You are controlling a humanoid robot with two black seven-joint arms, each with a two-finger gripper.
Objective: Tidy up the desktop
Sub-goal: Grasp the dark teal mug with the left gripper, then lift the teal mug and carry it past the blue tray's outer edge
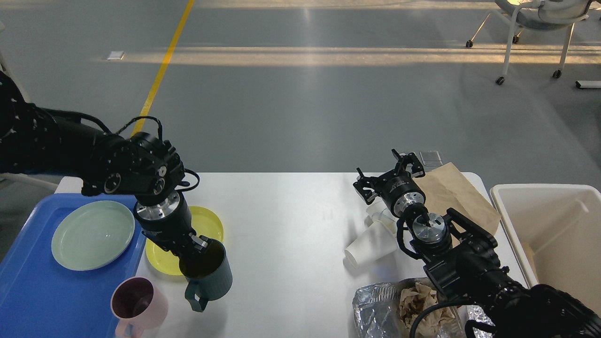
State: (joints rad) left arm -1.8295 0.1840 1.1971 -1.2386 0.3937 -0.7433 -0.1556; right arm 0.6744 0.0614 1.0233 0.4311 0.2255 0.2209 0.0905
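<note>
The white desktop [291, 220] carries dishes at the left and litter at the right. My left gripper [199, 246] is shut on the rim of a dark teal mug [211, 277], one finger inside it, and holds it raised over the front edge of a yellow plate [209, 225]. A pink mug [138, 300] stands at the front left beside the blue tray [28, 291], which holds a pale green plate [93, 234]. My right gripper [387, 174] is open and empty at the far side, just above several tipped white paper cups [368, 246].
A brown paper bag [450, 192] lies at the far right corner. A foil tray with crumpled paper [375, 305] sits at the front right. A cream-white bin [554, 225] stands off the right edge. A wheeled chair [535, 19] is far off on the floor.
</note>
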